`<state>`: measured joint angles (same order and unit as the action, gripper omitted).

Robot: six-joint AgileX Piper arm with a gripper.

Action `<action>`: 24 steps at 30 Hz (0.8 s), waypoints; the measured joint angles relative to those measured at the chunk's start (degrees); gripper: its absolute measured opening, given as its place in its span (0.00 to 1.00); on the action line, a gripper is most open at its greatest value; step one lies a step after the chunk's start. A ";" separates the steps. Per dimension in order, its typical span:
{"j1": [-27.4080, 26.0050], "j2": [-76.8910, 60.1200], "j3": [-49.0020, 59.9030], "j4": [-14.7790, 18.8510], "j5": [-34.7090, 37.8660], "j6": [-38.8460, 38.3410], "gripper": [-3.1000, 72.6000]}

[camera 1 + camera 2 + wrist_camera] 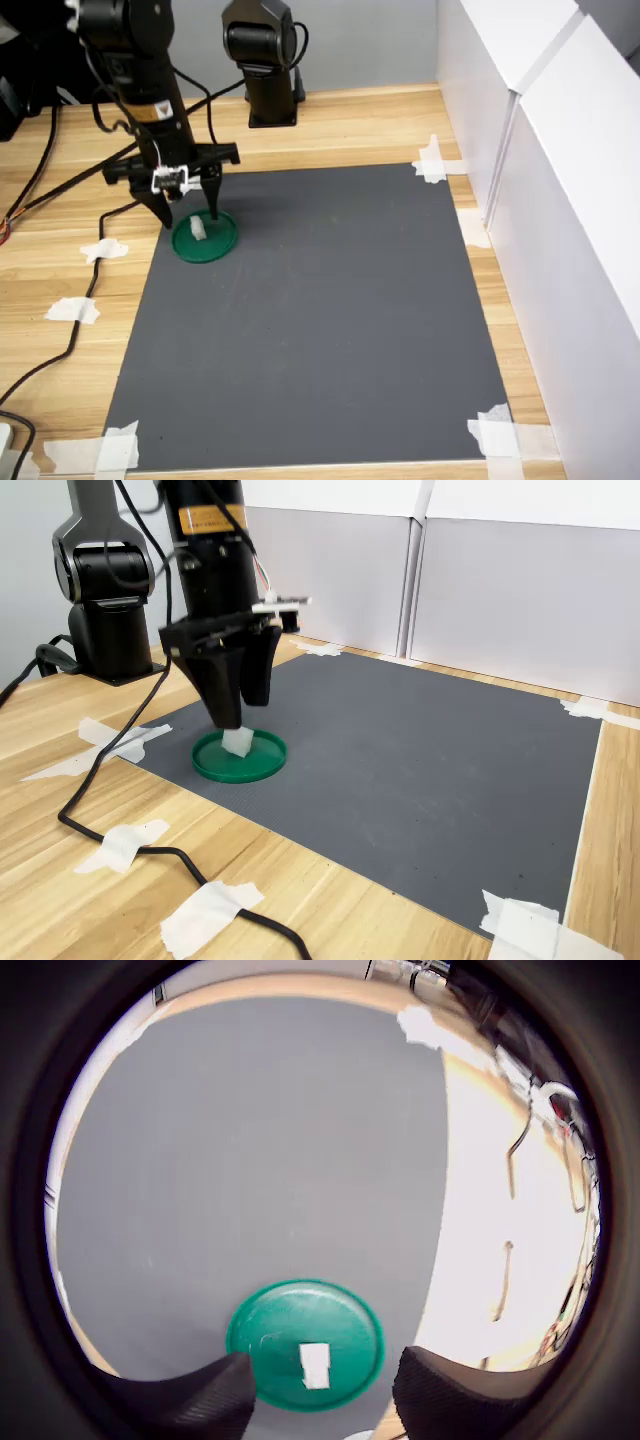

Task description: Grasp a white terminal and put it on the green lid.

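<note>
Wood-grain counter (330, 125), matte grey mat (330, 330) taped at its corners. Your hand (188, 212) hangs released, black fingers spread either side of the blocky white terminal (199, 230), which rests on the flat, round green lid (205, 238) with raised rim.

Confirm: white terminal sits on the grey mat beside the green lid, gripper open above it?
Not quite. The white terminal lies on the green lid itself, not on the grey mat beside it; the wrist view shows this clearly. The rest holds: the gripper is open above it.
</note>
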<state>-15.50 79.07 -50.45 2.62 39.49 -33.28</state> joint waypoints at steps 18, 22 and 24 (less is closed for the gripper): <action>12.14 -47.17 18.71 -6.57 -16.77 43.51 0.02; 12.14 -56.78 29.09 -6.54 -19.23 40.41 0.02; 12.14 -61.11 33.87 -5.37 -20.43 37.78 0.02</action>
<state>-3.35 17.96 -16.58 -2.75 19.06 4.50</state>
